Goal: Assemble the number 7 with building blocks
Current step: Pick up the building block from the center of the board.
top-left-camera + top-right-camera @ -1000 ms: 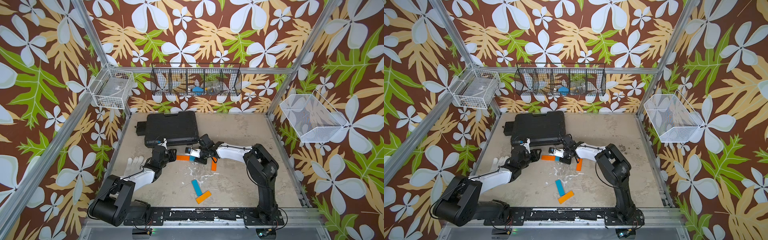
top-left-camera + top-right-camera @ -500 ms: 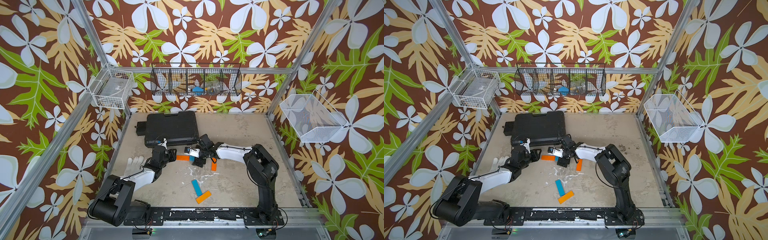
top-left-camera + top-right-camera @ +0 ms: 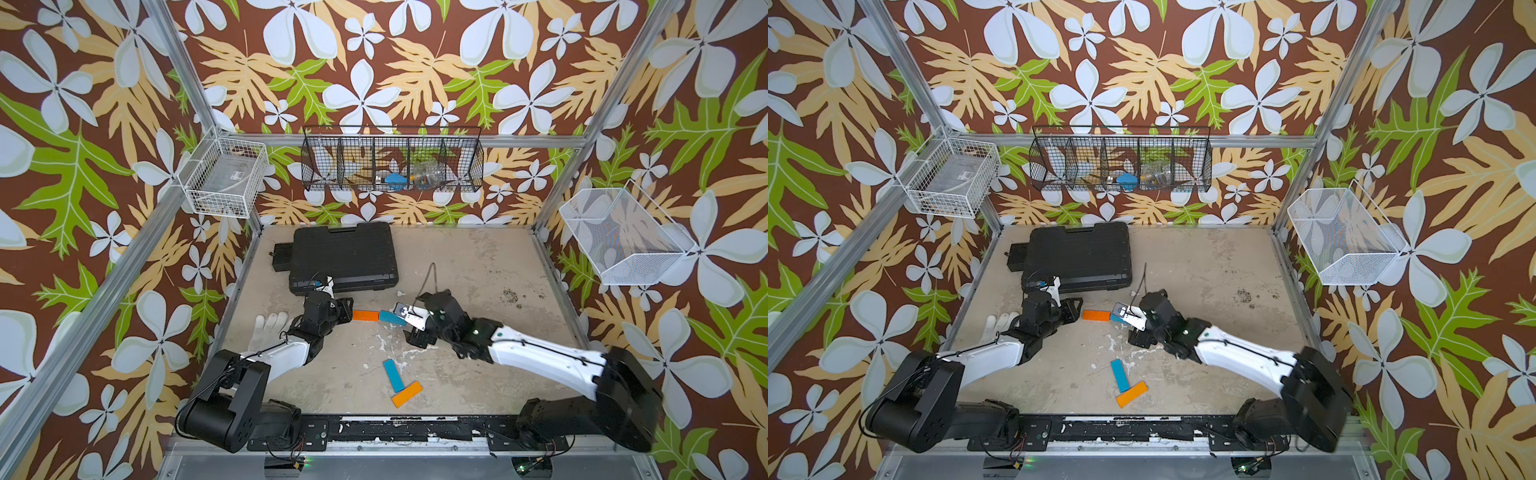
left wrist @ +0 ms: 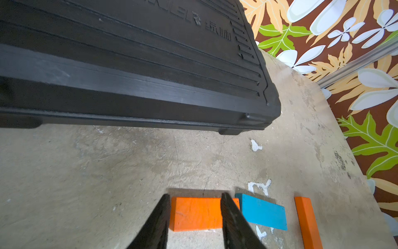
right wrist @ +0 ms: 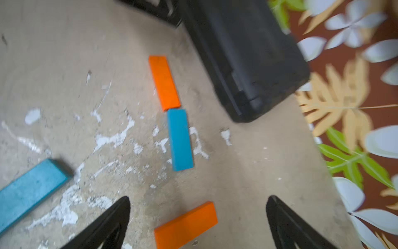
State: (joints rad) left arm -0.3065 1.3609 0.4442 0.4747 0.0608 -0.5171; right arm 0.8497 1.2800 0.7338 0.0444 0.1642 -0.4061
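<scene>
In front of the black case (image 3: pixel 345 253) the right gripper (image 5: pixel 198 198), jaws wide and empty, hangs over a loose orange bar (image 5: pixel 186 224) whose long axis slants from jaw to jaw, just past the blue bar (image 5: pixel 179 140); the nearer arm. The left gripper (image 4: pixel 195 194), part-open, seems merely poised over the row's orange bar (image 4: pixel 196 213)
</scene>
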